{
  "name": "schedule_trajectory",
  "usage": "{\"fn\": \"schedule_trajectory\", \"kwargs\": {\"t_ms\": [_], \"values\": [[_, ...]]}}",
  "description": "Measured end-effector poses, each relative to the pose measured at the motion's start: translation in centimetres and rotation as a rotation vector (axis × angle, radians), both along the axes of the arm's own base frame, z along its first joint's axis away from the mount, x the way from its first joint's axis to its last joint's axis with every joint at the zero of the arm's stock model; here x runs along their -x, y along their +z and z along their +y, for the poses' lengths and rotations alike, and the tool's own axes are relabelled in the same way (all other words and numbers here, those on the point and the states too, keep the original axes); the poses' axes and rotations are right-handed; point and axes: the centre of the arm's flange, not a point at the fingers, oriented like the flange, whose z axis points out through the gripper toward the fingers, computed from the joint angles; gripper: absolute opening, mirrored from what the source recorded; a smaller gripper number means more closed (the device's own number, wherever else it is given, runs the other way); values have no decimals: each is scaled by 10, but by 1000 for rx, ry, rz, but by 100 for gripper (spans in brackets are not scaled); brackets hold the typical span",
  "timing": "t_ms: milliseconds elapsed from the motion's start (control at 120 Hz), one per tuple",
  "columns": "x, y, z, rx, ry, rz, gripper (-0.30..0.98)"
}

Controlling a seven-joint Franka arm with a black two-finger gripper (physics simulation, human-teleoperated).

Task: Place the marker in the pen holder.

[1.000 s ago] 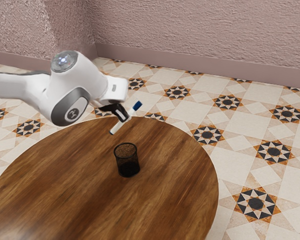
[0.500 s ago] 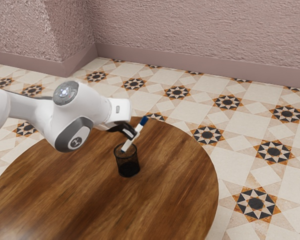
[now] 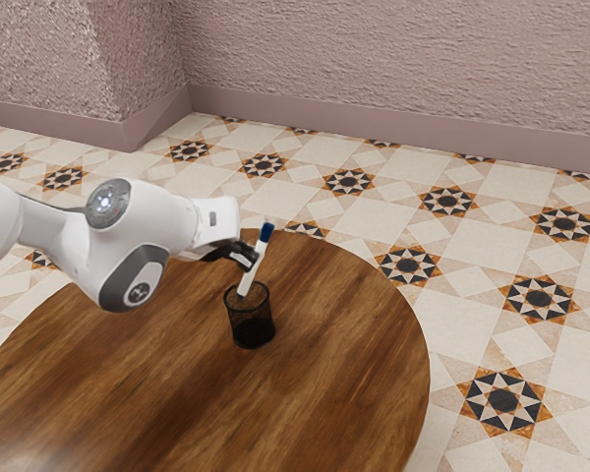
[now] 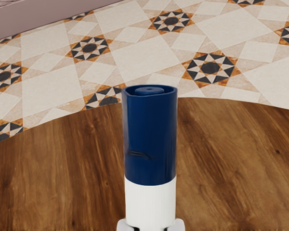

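In the exterior view my gripper is shut on the white marker, just above the pen holder. The marker stands slightly tilted, its blue cap up and leaning toward the exterior view's right; its lower tip is at the mouth of the black mesh pen holder. Whether the tip is inside the rim or just over it, I cannot tell. In the wrist view the marker's blue cap and part of its white body rise between pale fingertip edges at the lower edge.
The round wooden table carries the pen holder, with wood surface around it. Beyond the table's curved edge lie the patterned tile floor and a pinkish wall.
From above the table's far edge, my hand has come down to the pen holder with the marker. Since half a second ago it has shifted slightly left in the exterior view, and the marker stands steeper.
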Motion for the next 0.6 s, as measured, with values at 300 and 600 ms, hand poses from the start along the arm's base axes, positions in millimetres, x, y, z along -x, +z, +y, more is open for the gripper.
{"fn": "schedule_trajectory", "kwargs": {"t_ms": [300,600], "values": [[-7,-13,13,7,14,3,-10],[-6,1,10,33,42,-11,36]]}}
